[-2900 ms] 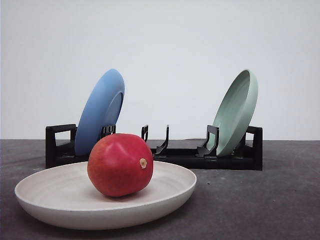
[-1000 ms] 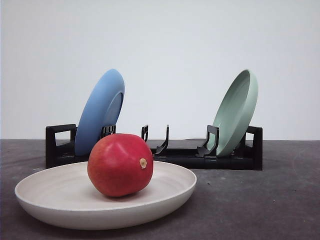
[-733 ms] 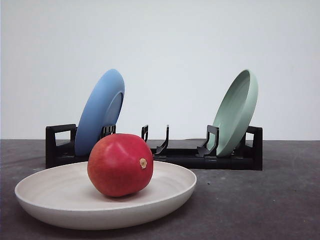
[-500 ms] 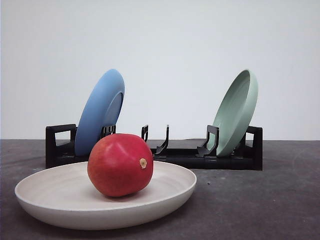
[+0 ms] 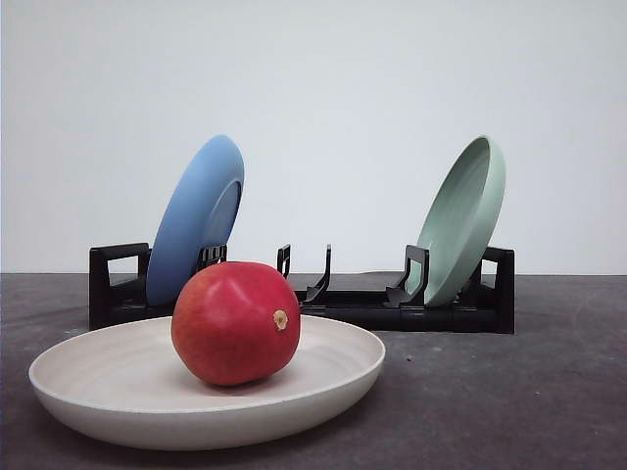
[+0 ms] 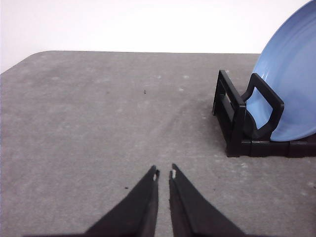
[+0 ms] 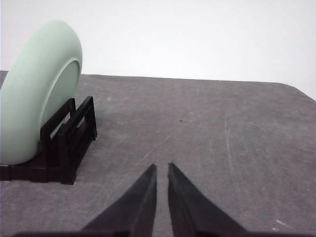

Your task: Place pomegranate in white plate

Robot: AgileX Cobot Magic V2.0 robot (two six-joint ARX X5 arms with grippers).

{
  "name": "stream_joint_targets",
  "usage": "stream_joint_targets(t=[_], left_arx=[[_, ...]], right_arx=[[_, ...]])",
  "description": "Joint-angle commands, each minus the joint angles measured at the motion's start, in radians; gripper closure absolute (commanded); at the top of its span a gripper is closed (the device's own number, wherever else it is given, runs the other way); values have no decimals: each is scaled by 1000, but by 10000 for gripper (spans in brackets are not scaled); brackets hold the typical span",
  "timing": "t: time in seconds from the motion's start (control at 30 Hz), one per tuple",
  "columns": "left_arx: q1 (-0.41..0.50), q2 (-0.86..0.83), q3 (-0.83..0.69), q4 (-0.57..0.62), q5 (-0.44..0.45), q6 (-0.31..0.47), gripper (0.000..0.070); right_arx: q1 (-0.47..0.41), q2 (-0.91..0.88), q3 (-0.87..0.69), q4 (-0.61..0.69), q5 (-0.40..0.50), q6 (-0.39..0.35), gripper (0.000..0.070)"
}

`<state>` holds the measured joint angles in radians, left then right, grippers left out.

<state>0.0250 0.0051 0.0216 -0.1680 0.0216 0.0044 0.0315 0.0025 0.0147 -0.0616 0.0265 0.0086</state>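
Hovering low over table, both grippers' fingers closed.

You face a plain white wall, evenly lit, behind a dark grey table. Its matte top is faintly scuffed and has a rounded far corner.

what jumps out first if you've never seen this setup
The red pomegranate sitting in the white plate at the front of the table. Behind it, a blue plate and a pale green plate lean at opposite ends of a black rack.
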Motion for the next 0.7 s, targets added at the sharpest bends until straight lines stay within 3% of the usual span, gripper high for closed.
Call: stream_joint_targets(t=[0.0, 0.67], left_arx=[[0, -2, -10, 10, -3, 6, 677], [0, -2, -10, 10, -3, 6, 677]], right_arx=[[-1, 1, -4, 14, 0, 13, 662], [-1, 1, -4, 14, 0, 13, 662]])
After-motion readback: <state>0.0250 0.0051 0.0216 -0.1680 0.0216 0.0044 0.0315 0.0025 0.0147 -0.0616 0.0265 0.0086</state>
